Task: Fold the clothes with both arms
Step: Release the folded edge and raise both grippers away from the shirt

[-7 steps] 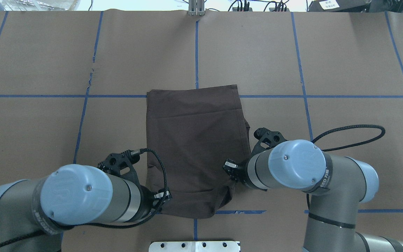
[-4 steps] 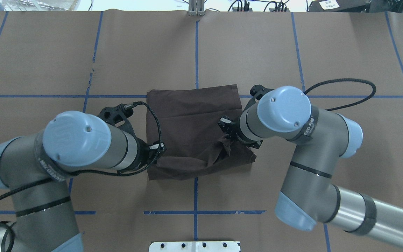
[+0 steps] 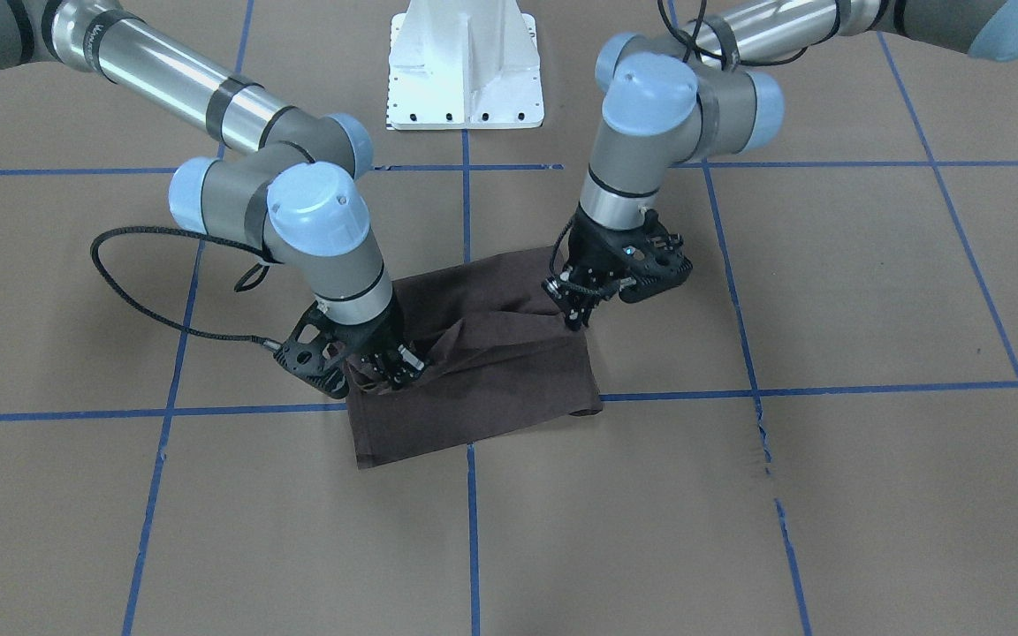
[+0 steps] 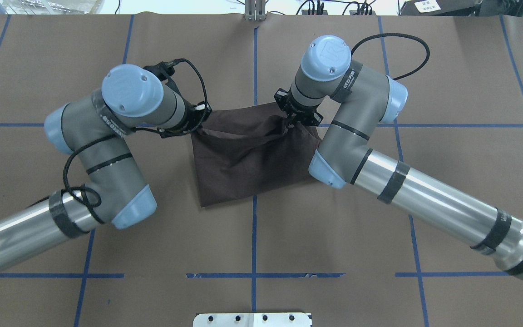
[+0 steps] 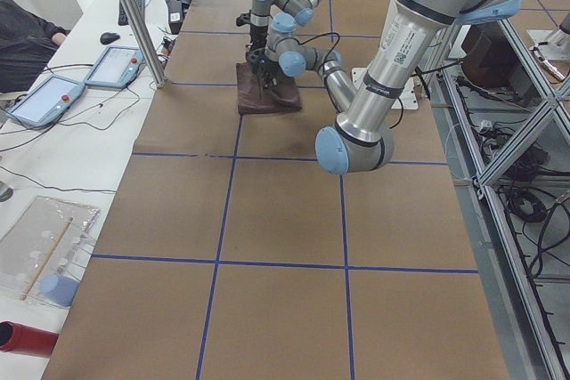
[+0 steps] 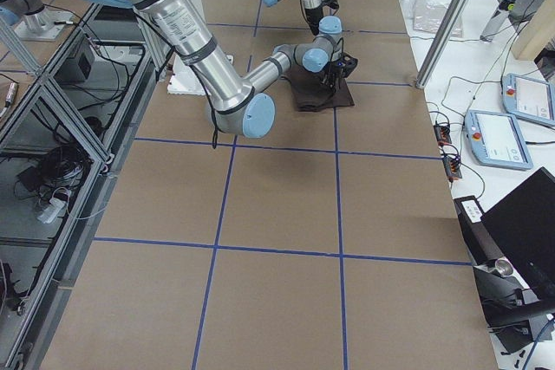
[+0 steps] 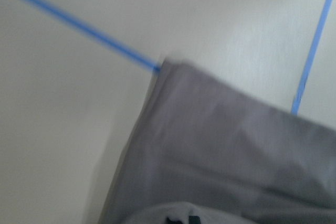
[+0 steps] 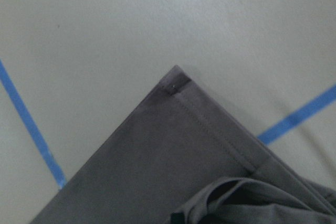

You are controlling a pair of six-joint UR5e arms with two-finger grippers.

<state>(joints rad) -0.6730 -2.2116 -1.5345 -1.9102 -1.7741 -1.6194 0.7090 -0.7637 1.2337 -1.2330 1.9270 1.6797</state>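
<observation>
Dragged fwd & halved, brown tee (image 4: 248, 165) rumpled, gripped by L pincer (image 3: 577, 316), R pincer (image 3: 401, 371)

- Overhead and front-facing views: bright, even light is falling from above; soft shadows are lying on the table (image 4: 470, 190) beside the left arm (image 4: 107, 150) and the right arm (image 4: 425, 200).
- Glare is streaking both silver arm tubes.
- Overhead view's top strip is blowing out white.
- Left wrist view: motion blur is smearing everything; the T-shirt (image 7: 220, 150) is reading washed-out grey.
- Right wrist view: focus is holding sharper, colours are paling.
</observation>
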